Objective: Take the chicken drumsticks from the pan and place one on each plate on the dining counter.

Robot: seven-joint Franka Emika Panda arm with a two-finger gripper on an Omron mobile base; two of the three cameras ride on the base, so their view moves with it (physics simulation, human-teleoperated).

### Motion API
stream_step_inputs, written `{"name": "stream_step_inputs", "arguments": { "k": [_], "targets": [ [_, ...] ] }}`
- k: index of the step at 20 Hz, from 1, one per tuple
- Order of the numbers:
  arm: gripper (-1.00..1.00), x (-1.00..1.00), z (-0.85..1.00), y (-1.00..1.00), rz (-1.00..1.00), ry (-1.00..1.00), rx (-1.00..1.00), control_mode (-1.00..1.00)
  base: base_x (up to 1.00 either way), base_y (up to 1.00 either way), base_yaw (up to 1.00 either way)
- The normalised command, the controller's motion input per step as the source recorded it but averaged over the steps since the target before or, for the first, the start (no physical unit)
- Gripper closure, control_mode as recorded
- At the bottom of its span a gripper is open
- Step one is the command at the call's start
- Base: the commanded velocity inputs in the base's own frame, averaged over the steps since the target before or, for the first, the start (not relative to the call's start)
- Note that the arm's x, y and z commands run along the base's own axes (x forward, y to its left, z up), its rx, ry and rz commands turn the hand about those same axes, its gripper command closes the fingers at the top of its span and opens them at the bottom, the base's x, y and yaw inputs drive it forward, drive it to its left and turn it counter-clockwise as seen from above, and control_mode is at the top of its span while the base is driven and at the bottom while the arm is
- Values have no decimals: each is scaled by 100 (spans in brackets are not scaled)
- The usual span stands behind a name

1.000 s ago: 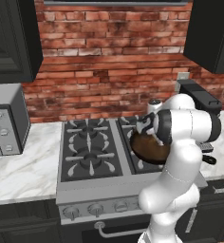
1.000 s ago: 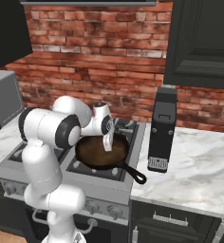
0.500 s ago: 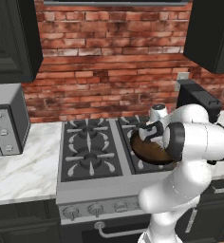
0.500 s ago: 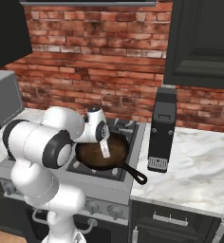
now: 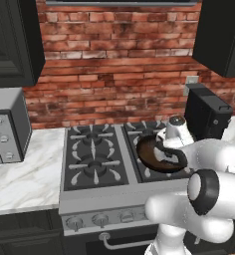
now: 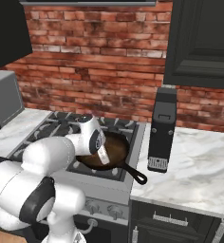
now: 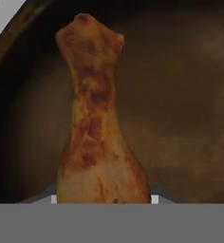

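The black pan (image 6: pixel 117 146) sits on the stove's front right burner, its handle pointing to the front right. It also appears behind my arm (image 5: pixel 154 155). My gripper (image 6: pixel 102 155) reaches down into it. In the hand view a golden-brown chicken drumstick (image 7: pixel 97 133) lies on the pan's brown inside (image 7: pixel 185 118), its thick end between the jaws of my gripper (image 7: pixel 103 200), which press on both of its sides. The plates and the dining counter are out of view.
A tall black appliance (image 6: pixel 161 128) stands on the marble counter (image 6: pixel 199 166) just right of the stove, close to the pan handle. Left of the pan are the stove's other burners (image 5: pixel 92 154), and a microwave (image 5: pixel 5 129) stands at the far left.
My arm has folded, its elbow swinging out toward the cameras, while the hand stayed over the pan. The jaws have narrowed onto the drumstick.
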Motion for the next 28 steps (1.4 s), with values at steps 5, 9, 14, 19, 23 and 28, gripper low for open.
{"name": "stream_step_inputs", "arguments": {
  "k": [5, 9, 14, 19, 23, 28],
  "targets": [
    [100, -23, 100, -46, -13, -9, 6, -100, 0, 0, 0],
    [100, -28, 100, -35, -39, 0, 17, -100, 0, 0, 0],
    [100, -55, 100, 10, -42, -4, 20, -100, 0, 0, 0],
    [100, -74, 91, 62, -21, -9, 10, -100, 0, 0, 0],
    [100, -95, 32, 78, -12, -8, 2, -100, 0, 0, 0],
    [100, -45, 0, 55, -1, -15, 0, -100, 0, 0, 0]
  ]
}}
